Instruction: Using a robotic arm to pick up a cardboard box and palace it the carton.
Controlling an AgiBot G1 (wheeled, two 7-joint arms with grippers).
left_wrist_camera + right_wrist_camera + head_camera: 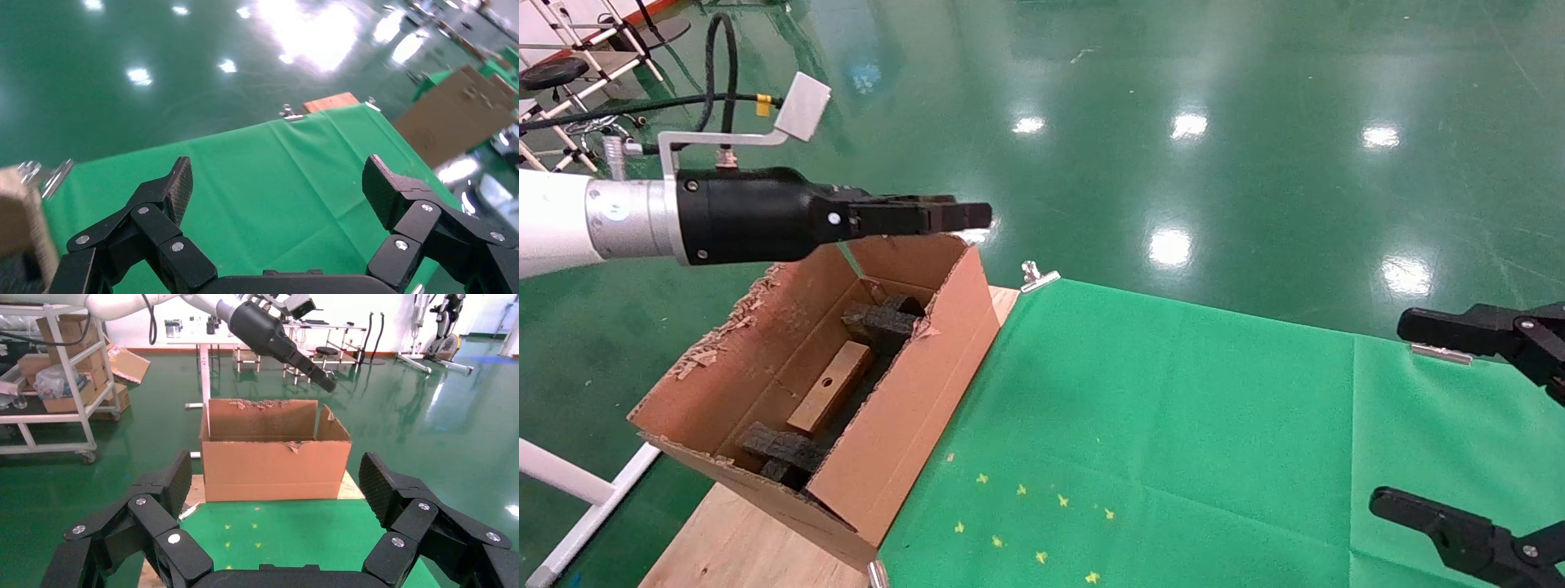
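Head view, cardboard box (830, 398) lying inside the carton (911, 392) at the table's left edge, partly hidden by foam blocks (883, 320), left gripper (960, 215) above it with fingers spread wide, empty, right gripper (1434, 416) wide, cut off at right edge

**Where everything sits on my desk**

I see the carton (903, 408) standing on the left edge of the desk (1173, 425). The cardboard box (830, 388) lies inside it, between foam blocks (883, 320) near the carton's far end and others at its near end. My left gripper (977, 215) hangs above the carton's far end. My right gripper (1410, 416) is over the desk's right edge, well apart from the carton.
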